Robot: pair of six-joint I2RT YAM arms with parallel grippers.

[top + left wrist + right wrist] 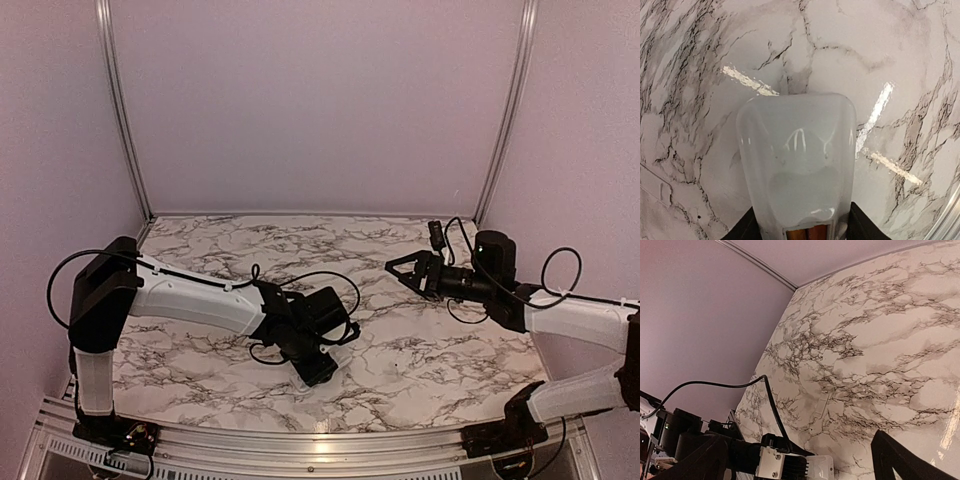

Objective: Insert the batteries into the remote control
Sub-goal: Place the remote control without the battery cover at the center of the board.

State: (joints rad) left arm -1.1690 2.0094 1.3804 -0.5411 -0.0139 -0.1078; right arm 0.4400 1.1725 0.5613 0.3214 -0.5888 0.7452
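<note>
Remote control [797, 165]: a light, rigid, smooth plastic shell that is likely to slip, so grip it across its long edges. It sits at 6 o'clock from table centre, clamped in your left gripper [802, 224]. Two batteries [807, 233] show at its 6 o'clock end. Your right gripper [398, 268], at 2 o'clock, is spread wide and holds nothing.

batteries [796, 234]: cut by bottom edge | remote control [797, 165]: near end hidden in left claw [316, 370]

- Top external: high behind the bases, overlooking the whole table [430, 345].
- Left wrist: close, facing down onto the remote control [797, 170].
- Right wrist: low, facing the left arm [695, 445], shared with top external.
</note>
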